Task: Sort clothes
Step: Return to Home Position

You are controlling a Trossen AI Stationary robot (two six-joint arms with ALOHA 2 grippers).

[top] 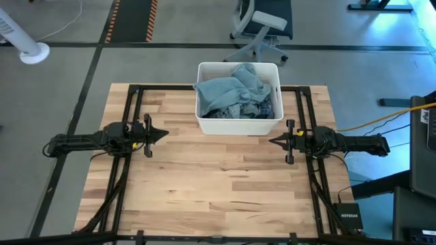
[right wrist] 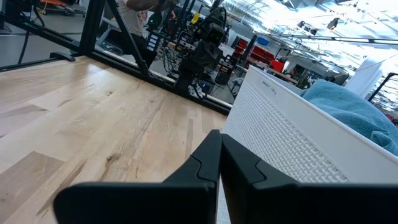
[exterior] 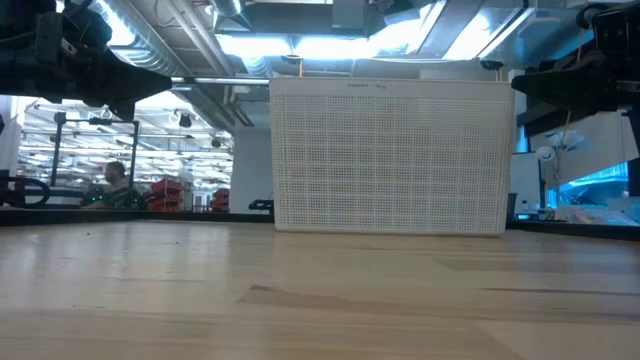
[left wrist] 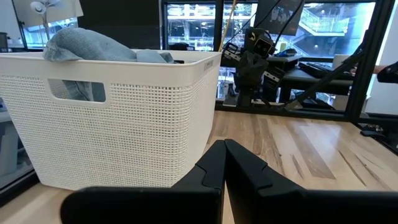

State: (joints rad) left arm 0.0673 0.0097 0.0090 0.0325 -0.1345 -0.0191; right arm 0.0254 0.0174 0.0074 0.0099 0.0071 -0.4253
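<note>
High view: the bin (top: 203, 122) sits at the middle of the worktop's (top: 218, 190) far edge, with its long axis along that edge. The clothes (top: 228, 92) are heaped inside it, light blue-grey on top and darker blue beneath. No garment lies on the bare wood. The left gripper (top: 161, 133) is near the left edge, pointing inward, apart from the bin. The right gripper (top: 272, 141) points inward from the right edge, its tip just beside the bin's near right corner, so it is the nearer arm. The clothes lie beyond and between the two tips.

Low view: the bin's lattice wall fills the centre. The clothes are not visible, but the fingers are.

Left wrist view: the fingers (left wrist: 245, 165) are pressed together with nothing between them. The bin is just ahead to one side, not touched.

Right wrist view: the fingers (right wrist: 202, 165) are likewise together and empty. The bin wall is close alongside, and I cannot tell whether it touches.

Judgement: sorting looks finished. The right arm's retreat calls for drawing off clear of the bin corner.
</note>
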